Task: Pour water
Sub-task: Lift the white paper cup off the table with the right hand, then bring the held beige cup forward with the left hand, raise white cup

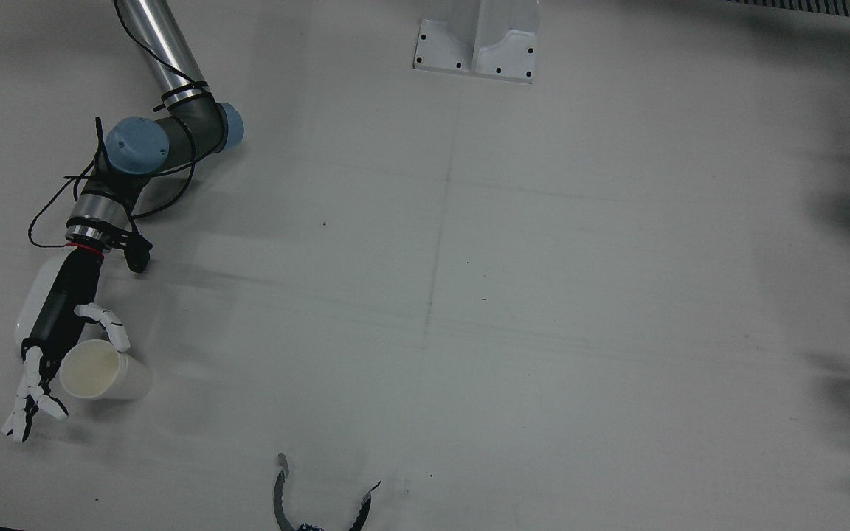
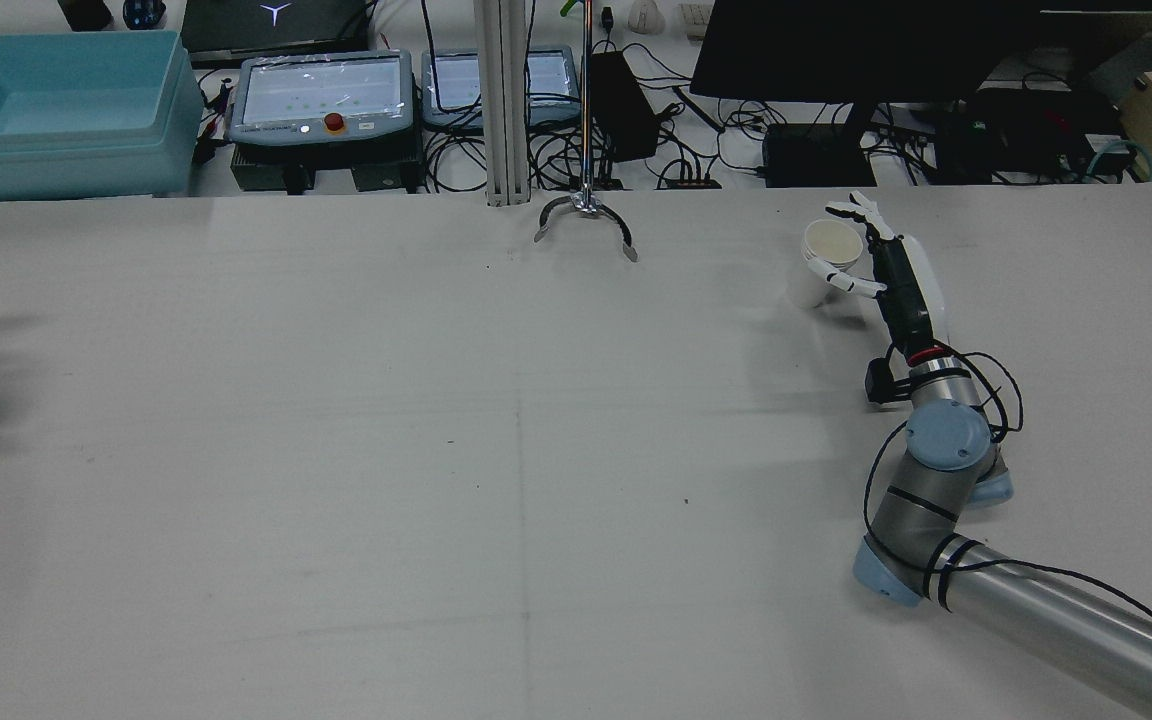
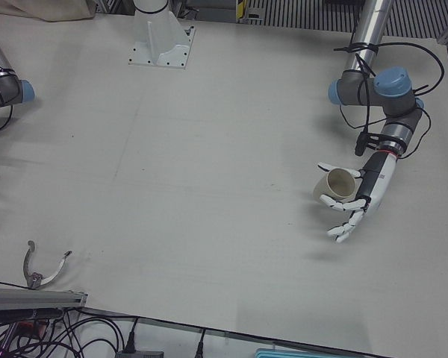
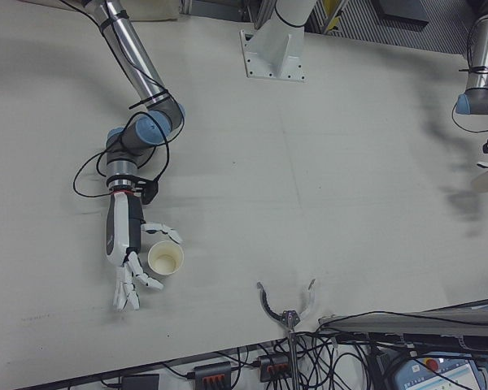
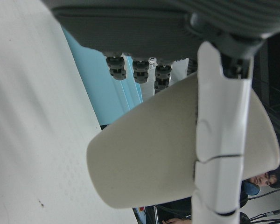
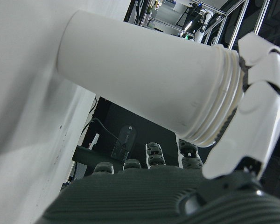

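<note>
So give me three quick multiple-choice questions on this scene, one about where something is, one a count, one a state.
1. Where is the right hand's cup?
A. table centre
B. in a bin
C. near the operators' edge

2. How many cups show?
A. one
B. two
C. three

3. How does the right hand's cup stand?
A. mouth up
B. on its side
C. upside down

Answers:
1. C: it sits by the right hand, close to the table edge opposite the robot.
2. B: the left hand has a second cup.
3. A: its open mouth faces up.
</note>
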{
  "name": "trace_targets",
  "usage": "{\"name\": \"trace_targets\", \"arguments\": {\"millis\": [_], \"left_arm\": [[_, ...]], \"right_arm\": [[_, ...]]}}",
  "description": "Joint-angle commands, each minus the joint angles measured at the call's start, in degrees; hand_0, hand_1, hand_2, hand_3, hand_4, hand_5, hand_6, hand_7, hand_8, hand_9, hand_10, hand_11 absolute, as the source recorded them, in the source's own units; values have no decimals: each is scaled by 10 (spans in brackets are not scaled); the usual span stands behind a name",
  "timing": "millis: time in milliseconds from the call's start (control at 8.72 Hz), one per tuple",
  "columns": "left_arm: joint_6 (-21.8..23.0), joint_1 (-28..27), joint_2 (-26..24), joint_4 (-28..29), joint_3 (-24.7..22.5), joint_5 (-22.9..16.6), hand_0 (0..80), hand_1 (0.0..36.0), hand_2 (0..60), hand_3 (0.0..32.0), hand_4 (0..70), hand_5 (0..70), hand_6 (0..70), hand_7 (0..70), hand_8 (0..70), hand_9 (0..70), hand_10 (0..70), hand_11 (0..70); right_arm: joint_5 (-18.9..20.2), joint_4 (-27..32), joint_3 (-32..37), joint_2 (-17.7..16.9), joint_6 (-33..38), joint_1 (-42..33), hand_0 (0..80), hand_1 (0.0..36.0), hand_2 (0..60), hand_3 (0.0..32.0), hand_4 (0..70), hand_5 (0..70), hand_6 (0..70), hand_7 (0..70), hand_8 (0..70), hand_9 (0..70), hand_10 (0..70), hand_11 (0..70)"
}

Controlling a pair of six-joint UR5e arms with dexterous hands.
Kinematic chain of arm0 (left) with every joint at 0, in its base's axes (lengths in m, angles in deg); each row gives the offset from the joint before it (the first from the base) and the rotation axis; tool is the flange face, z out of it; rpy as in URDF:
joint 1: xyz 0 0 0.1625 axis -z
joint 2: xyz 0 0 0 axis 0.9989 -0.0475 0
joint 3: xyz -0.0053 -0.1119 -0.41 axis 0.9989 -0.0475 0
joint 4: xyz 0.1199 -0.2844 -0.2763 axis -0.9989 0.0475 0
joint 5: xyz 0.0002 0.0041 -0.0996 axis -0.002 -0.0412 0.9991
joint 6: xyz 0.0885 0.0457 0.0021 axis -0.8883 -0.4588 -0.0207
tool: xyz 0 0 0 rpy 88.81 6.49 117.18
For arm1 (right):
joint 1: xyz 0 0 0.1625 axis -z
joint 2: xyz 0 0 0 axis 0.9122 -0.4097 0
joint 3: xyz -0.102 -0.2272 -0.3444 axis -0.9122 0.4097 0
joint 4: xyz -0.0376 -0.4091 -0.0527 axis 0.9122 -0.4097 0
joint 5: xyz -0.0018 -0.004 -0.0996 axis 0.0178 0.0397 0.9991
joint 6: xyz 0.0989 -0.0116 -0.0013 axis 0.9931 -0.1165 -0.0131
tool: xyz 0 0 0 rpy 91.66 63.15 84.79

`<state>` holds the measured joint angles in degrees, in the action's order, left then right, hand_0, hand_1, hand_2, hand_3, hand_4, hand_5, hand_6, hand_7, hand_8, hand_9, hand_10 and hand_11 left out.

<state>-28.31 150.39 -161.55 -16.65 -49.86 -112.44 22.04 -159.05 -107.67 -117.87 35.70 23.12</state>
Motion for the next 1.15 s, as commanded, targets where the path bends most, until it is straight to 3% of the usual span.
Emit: {"name": "trace_targets", "arguments": {"millis": [0,573,688,803,917,1032], "left_arm": [[-1,0,-4,2,4,1,659,205,0,0,587,372,109,220,71,121,62,105],[-4,0,1,7,6,2,638,203,0,0,575,367,108,215,70,119,63,107],[-5,0,1,7,6,2,635,201,0,0,573,366,108,215,70,120,64,108],[-4,0,-3,8,13,2,635,201,0,0,572,366,108,215,71,121,64,107],[-4,-1,-4,9,14,2,636,201,0,0,574,365,108,216,71,120,63,107],[-3,-1,-4,9,14,1,634,201,0,0,573,364,108,217,71,121,64,107]], "right_arm": [[2,-1,14,11,-1,2,418,138,257,58,20,232,35,129,0,11,0,0],[2,-3,21,19,-2,11,438,151,283,36,63,246,45,138,0,13,0,0],[2,-5,21,19,-3,13,459,166,306,4,127,273,61,159,2,17,0,0],[4,-5,21,22,-3,14,470,176,341,0,264,348,94,226,8,31,0,0],[2,-5,20,27,-3,14,473,167,378,0,408,524,208,410,44,98,22,39],[1,-5,20,32,-3,14,469,141,403,0,546,700,395,609,194,303,100,147]]}}
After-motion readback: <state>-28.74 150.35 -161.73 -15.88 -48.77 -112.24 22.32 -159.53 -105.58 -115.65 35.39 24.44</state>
